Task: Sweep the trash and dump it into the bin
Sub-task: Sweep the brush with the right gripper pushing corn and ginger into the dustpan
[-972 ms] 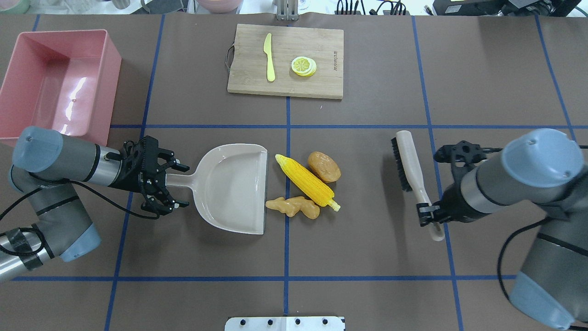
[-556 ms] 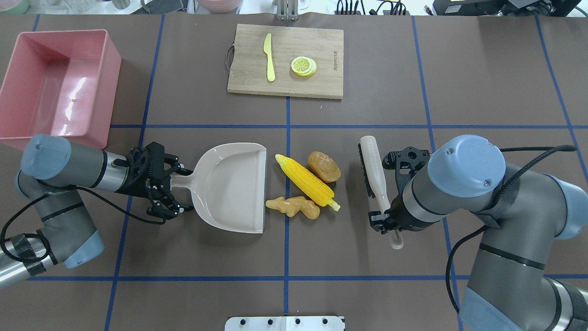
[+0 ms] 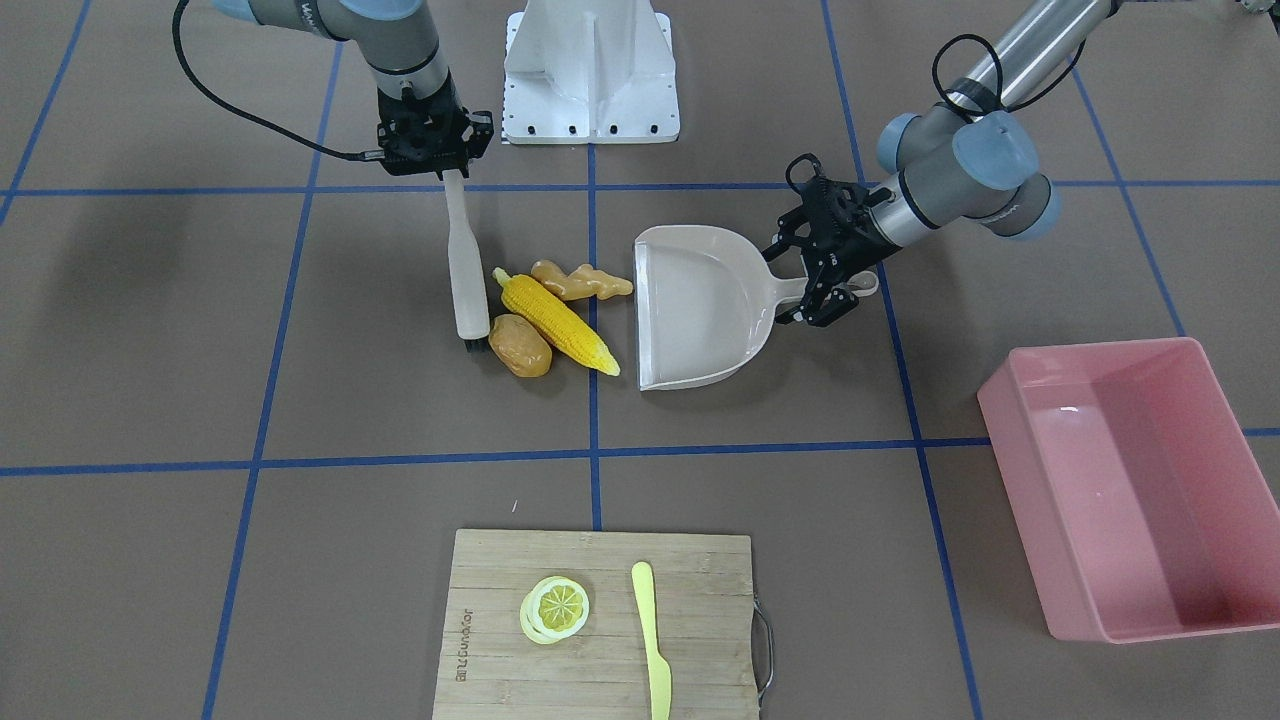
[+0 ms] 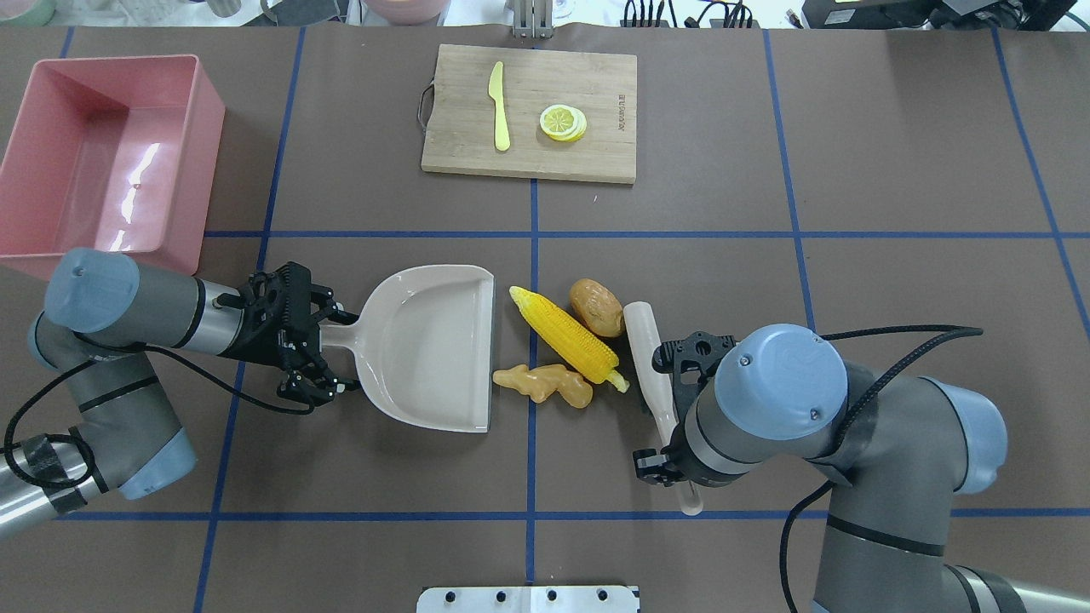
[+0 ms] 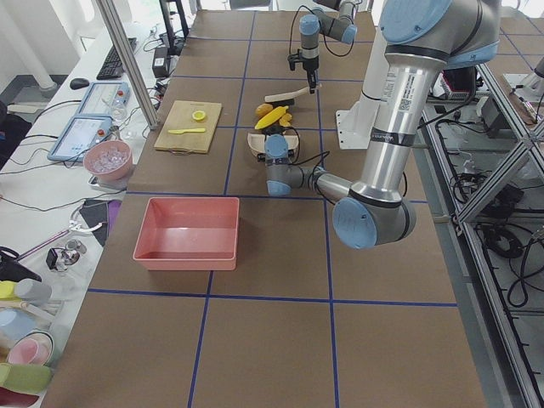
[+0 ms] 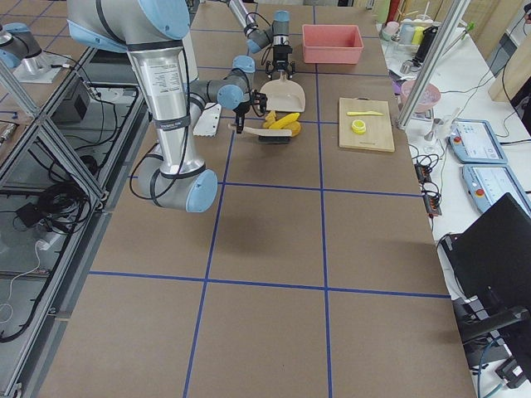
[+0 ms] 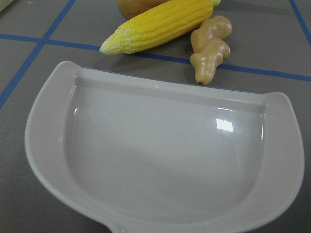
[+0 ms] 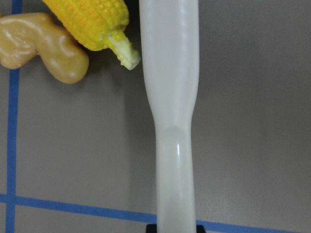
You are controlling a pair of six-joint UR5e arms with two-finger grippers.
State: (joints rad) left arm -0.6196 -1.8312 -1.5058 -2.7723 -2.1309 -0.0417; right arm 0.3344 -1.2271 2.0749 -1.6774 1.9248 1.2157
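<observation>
Three toy foods sit mid-table btwn brush and pan: the corn cob lies on a diagonal, the potato is just beside it on the robot's right, and the ginger root is nearest the pan, almost at its lip. To their left the beige dustpan lies flat w/ its open straight edge facing them. To their right the brush runs roughly parallel to that edge, long axis across the sweep line, its bristle end touching or all but touching the potato. The trash thus lies toward the robot's left of the brush, so the coming push likely goes leftward into the pan. The right gripper is clamped on the brush handle and is the nearer arm to the pile. The left gripper straddles the dustpan handle; whether it actually pinches it can't be told. The pink bin stands well apart at the far left, nothing in it.
</observation>
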